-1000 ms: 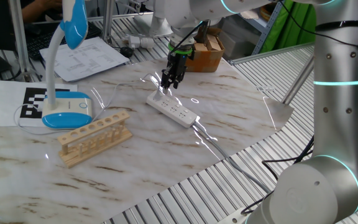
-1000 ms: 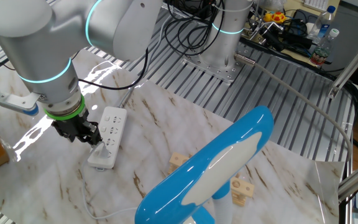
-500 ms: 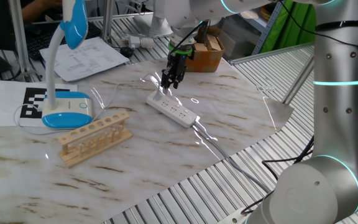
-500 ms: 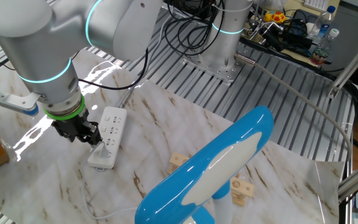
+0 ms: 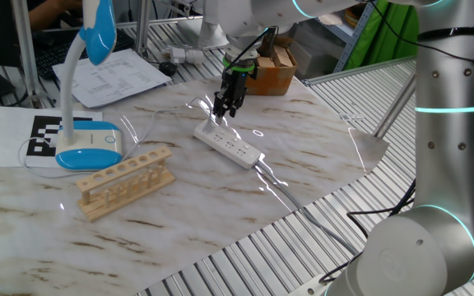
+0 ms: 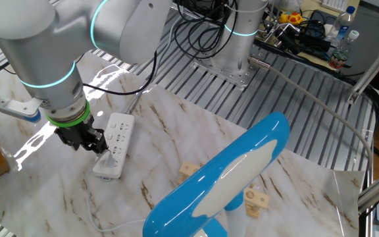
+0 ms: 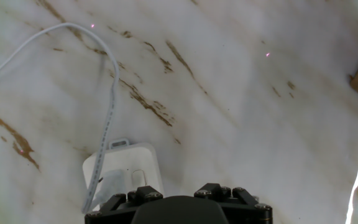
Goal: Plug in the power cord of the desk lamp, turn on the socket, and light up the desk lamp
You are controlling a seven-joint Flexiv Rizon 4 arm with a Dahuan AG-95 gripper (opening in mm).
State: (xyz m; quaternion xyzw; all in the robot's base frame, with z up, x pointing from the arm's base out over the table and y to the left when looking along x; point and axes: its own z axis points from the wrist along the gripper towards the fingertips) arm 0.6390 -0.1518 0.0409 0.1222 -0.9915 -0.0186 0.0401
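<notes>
Your power cord (image 7: 107,106) is clearest in the hand view: a thin white cable curving in from the left edge, then running down onto the end of the socket (image 7: 124,167). Its plug end sits right at the bottom edge of that picture, under the black gripper body; you can't tell whether it's seated in an outlet.

The socket (image 5: 228,144) lies flat on the marble table (image 5: 220,197), its thick cable trailing off toward the near table edge. The gripper (image 5: 223,108) points straight down over the strip's far end. In the other fixed view the gripper (image 6: 87,141) sits just beside that same end of the socket (image 6: 114,143), low to it, but contact can't be confirmed. The fingertips are hidden in the hand view and too small and dark in both fixed views, so you can't read the gap from the pictures; the jaws are set about half open, and nothing is visibly held.

The desk lamp (image 5: 85,99) stands well apart, its blue-rimmed base beside a wooden test-tube rack (image 5: 126,181). In the other fixed view only the lamp head (image 6: 222,174) shows, large and cut off at the bottom, hiding most of the rack. You can't tell whether the lamp is lit.
</notes>
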